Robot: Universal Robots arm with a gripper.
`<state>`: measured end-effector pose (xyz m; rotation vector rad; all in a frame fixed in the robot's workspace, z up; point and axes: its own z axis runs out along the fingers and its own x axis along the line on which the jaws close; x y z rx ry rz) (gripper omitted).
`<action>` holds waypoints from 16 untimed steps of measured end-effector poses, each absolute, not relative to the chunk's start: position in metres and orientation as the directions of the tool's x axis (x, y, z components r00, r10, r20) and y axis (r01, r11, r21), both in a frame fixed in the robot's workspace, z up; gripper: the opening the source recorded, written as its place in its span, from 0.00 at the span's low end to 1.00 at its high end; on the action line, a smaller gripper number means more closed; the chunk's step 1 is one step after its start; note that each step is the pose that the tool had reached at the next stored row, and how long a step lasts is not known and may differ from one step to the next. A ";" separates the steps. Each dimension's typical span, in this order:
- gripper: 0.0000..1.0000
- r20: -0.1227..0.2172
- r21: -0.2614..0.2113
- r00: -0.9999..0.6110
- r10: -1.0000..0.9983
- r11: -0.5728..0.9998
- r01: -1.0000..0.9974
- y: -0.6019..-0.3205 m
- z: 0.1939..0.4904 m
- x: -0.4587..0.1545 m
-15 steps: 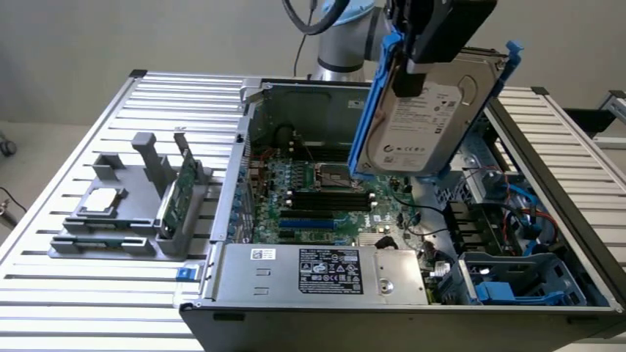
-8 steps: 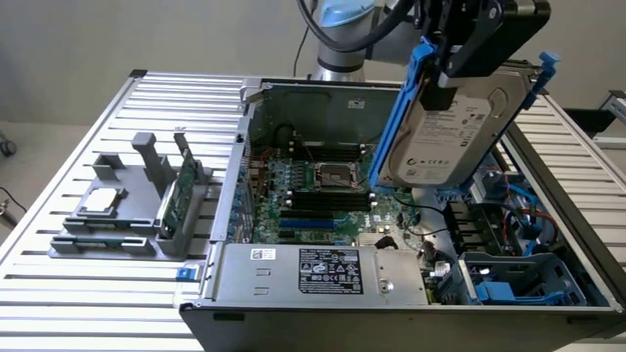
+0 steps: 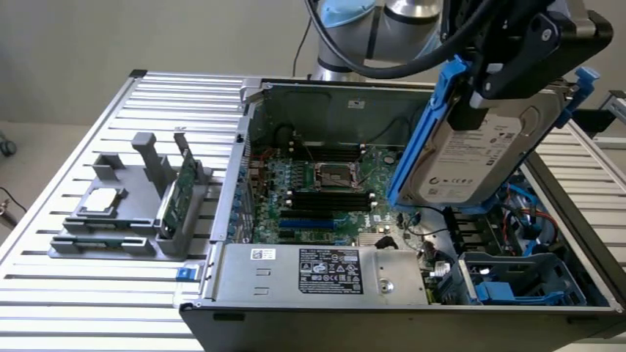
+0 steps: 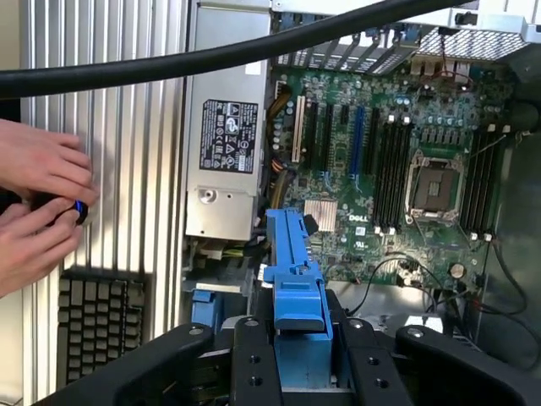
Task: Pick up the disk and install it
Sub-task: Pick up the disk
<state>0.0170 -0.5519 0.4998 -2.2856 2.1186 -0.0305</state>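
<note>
The disk (image 3: 479,158), a silver-grey drive with a white label in a blue carrier (image 3: 421,139), hangs tilted above the open computer case (image 3: 245,147), over its side at the exterior view's right. My gripper (image 3: 489,95) is shut on the disk's upper end. In the wrist view the blue carrier (image 4: 292,262) sticks out between my black fingers (image 4: 254,364), with the motherboard (image 4: 397,169) far below. A drive bay with blue parts (image 3: 518,282) lies under the disk at the case's near corner.
The grey power supply (image 3: 323,271) fills the case's front. A grey fixture (image 3: 117,220) at the exterior view's left holds a green circuit card (image 3: 176,194) and a small silver chip (image 3: 102,199). A person's hands (image 4: 38,203) and a keyboard (image 4: 97,317) are beside the case. A black cable (image 4: 211,59) crosses overhead.
</note>
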 end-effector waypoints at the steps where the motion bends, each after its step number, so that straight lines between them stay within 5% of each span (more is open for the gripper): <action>1: 0.33 -0.003 -0.032 0.076 -0.997 -0.076 -0.997 -0.555 0.500 0.019; 16: 0.33 -0.003 -0.032 0.076 -0.997 -0.076 -0.997 -0.593 0.499 0.059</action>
